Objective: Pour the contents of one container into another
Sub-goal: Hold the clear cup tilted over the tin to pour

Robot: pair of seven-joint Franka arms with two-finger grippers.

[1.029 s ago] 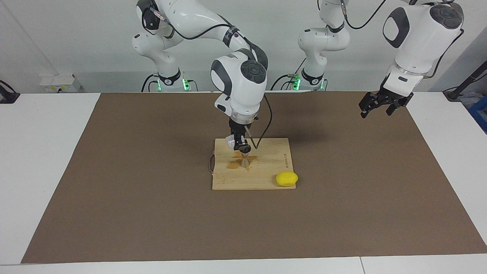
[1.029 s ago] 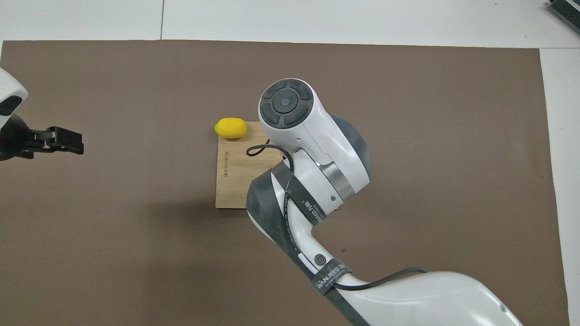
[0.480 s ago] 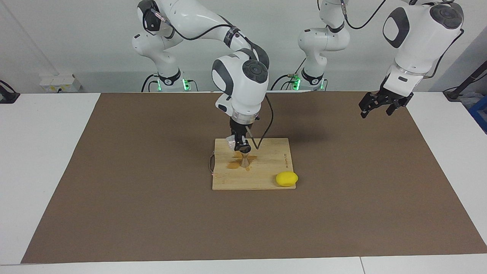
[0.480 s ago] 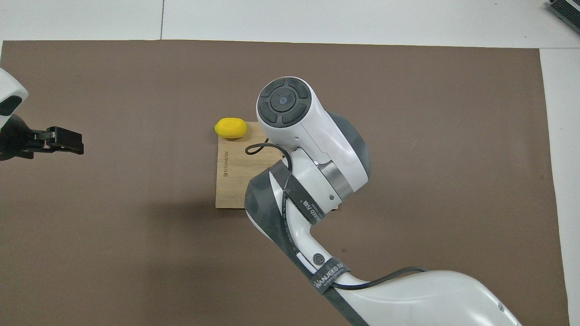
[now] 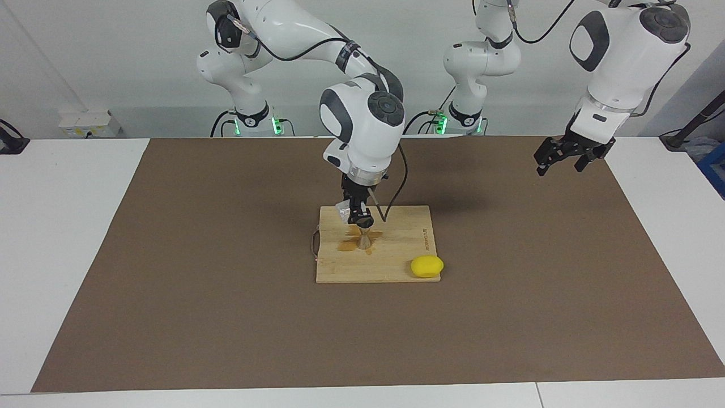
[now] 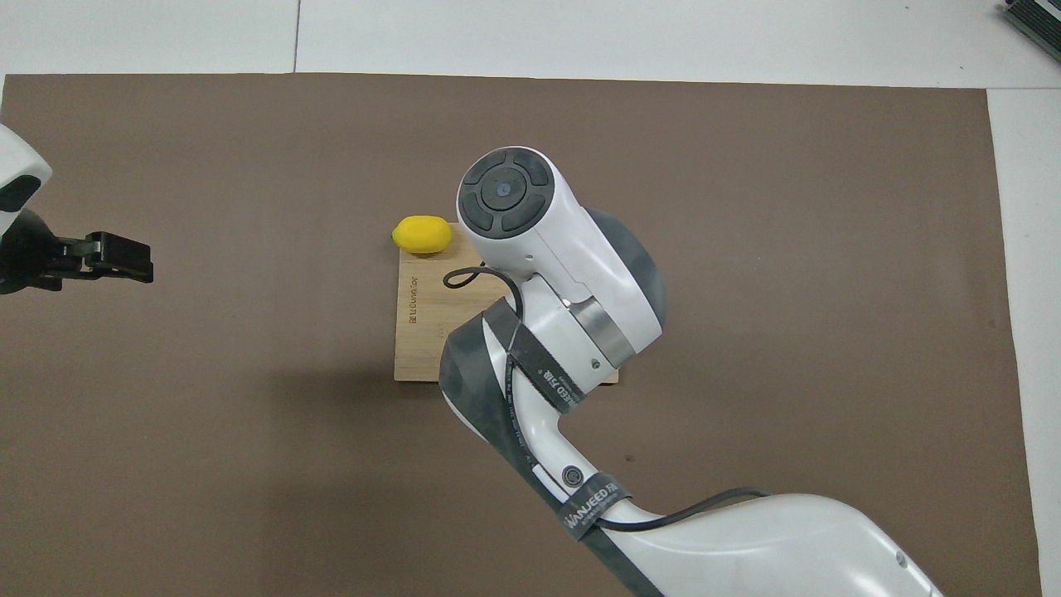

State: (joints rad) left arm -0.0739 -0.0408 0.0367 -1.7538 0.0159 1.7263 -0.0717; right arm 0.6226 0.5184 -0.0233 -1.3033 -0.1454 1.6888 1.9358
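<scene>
Your glass cup (image 5: 343,211) is a small clear thing, tipped on its side and pinched in the right claw (image 5: 359,219), which sits just over the jigger (image 5: 365,239). The jigger is grey steel, hourglass shaped, standing upright on the wooden cutting board (image 5: 396,266) in the middle of the desk (image 5: 68,226). There's a brown wet patch (image 5: 346,245) spread on the board around its foot, so some liquid is on the wood.

Writing-wise, the board has a small burned-in mark along the edge toward the left arm's end, too small to read. From above, the strap on the right arm reads "WANJEED".

Around it: a yellow lemon (image 5: 427,266) rests on the board's corner farther from the robots, well apart from the jigger. A brown mat (image 5: 170,317) covers the desk. From above, your right arm hides both cup and jigger completely.

The left claw (image 5: 569,156) waits with fingers spread wide, holding nothing, over the mat's corner near its own base.
</scene>
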